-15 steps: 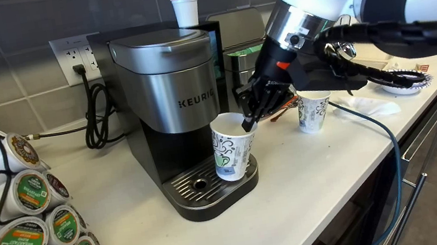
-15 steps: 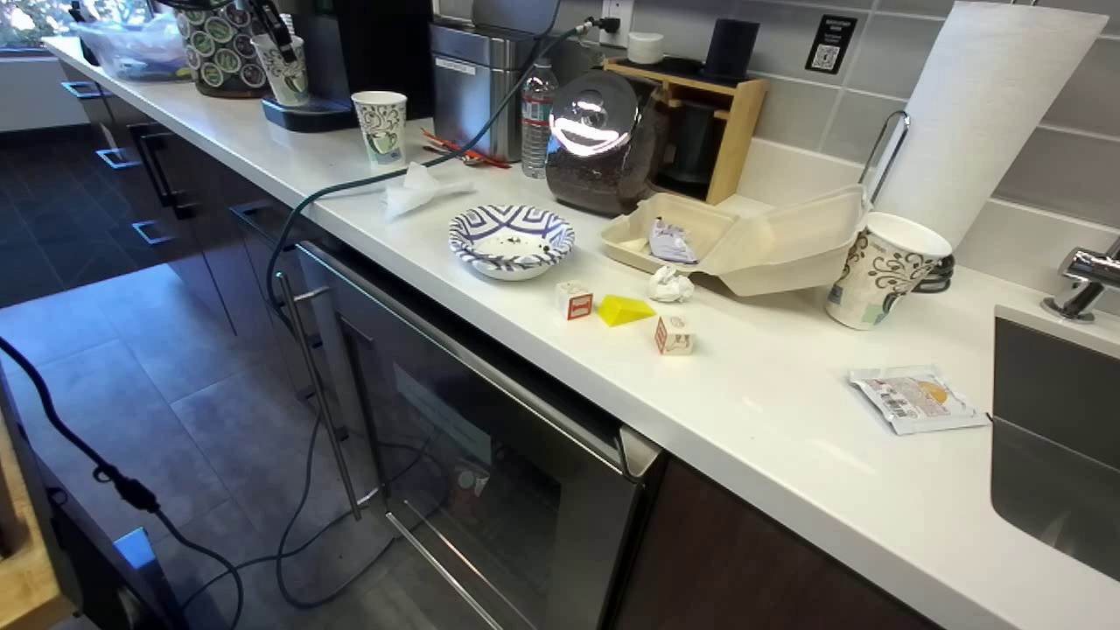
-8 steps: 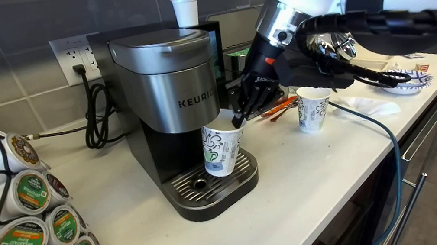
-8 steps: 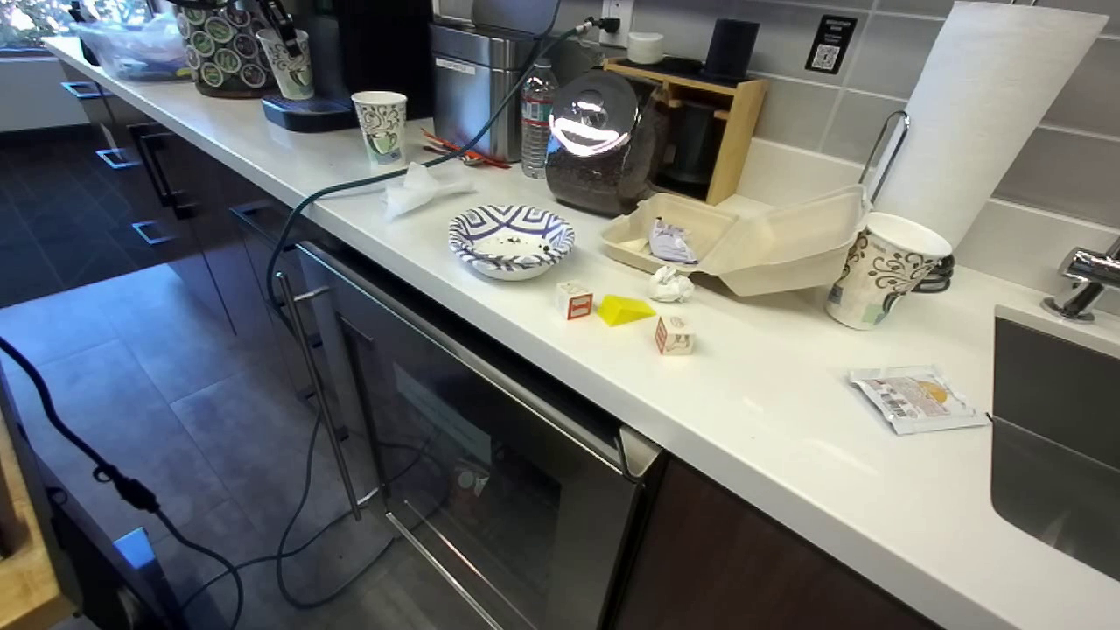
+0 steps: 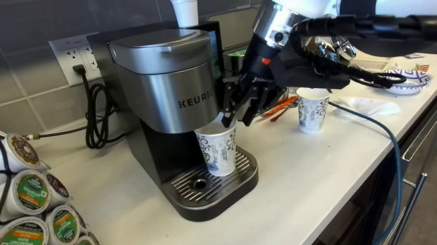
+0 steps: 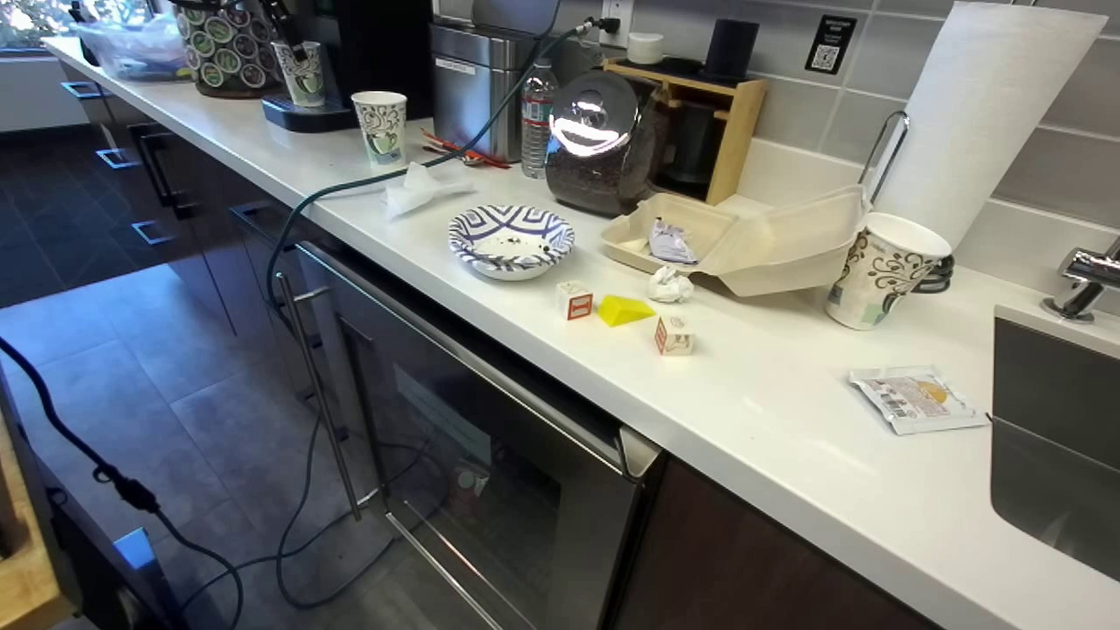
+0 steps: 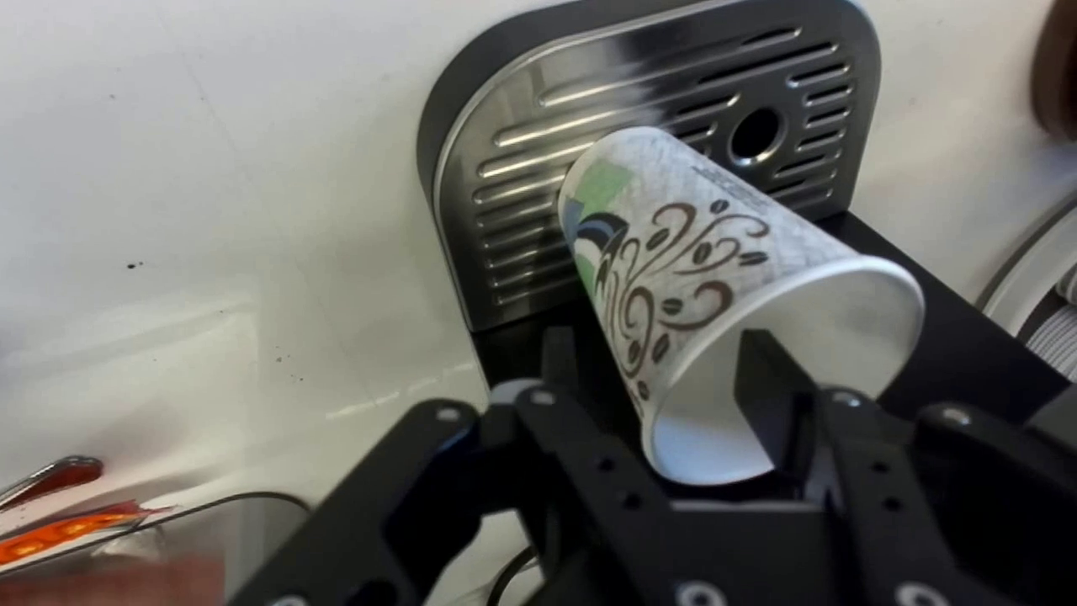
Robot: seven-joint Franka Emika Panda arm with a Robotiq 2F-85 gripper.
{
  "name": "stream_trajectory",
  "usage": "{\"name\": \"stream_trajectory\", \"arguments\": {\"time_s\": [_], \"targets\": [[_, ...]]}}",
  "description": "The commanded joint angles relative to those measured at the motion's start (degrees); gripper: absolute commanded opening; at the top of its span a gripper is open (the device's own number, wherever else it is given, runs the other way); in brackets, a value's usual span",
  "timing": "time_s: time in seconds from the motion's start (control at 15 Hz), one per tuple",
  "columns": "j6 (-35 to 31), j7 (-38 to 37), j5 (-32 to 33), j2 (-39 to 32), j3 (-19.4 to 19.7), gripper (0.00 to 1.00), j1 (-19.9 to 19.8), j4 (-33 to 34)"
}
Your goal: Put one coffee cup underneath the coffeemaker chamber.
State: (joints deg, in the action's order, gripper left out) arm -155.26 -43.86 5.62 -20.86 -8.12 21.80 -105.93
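The coffee cup (image 5: 220, 153), white paper with a printed pattern, stands upright on the slotted drip tray (image 5: 188, 195) of the Keurig coffeemaker (image 5: 177, 85). Its rim is near the lower edge of the brew head. The cup also shows in an exterior view (image 6: 304, 79) and in the wrist view (image 7: 673, 244), right of the tray's middle. My gripper (image 5: 237, 120) is open at the cup's rim. In the wrist view, the gripper (image 7: 658, 338) has one finger inside the cup's mouth and the other outside, apart from the wall.
Another patterned paper cup (image 5: 313, 112) stands on the counter beside the coffeemaker. A rack of coffee pods (image 5: 22, 241) stands at the left. A plain white cup (image 5: 186, 12) sits higher, behind the machine. A blue cable (image 5: 395, 156) crosses the counter edge.
The cup moved inward over the tray in my gripper, slightly tilted. Now the fingers have opened, and the cup stands upright on the tray.
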Motion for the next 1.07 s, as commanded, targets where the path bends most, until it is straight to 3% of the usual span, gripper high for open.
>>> {"name": "stream_trajectory", "arguments": {"time_s": [0.0, 0.13, 0.2, 0.4, 0.67, 0.8, 0.93, 1.0], "targets": [[0.4, 0.1, -2.5, 0.5, 0.1, 0.84, 0.5, 0.6], [1.6, -1.2, -1.8, 2.4, 1.2, 0.98, 0.7, -0.2], [1.5, -0.7, -2.1, 3.9, 1.2, 1.0, 0.2, -1.1], [3.6, 1.9, -2.7, 9.0, 0.6, 1.0, -1.3, -3.7], [13.8, 8.4, 5.2, 19.6, 2.3, 1.0, -3.8, -10.0], [16.8, 17.7, 3.3, 25.0, 1.6, 1.0, -6.8, -13.8], [14.9, 27.0, -1.6, 28.7, 0.7, 1.0, -7.9, -17.5], [15.8, 20.5, 1.6, 23.6, 0.1, 1.0, -8.7, -11.6]]}}
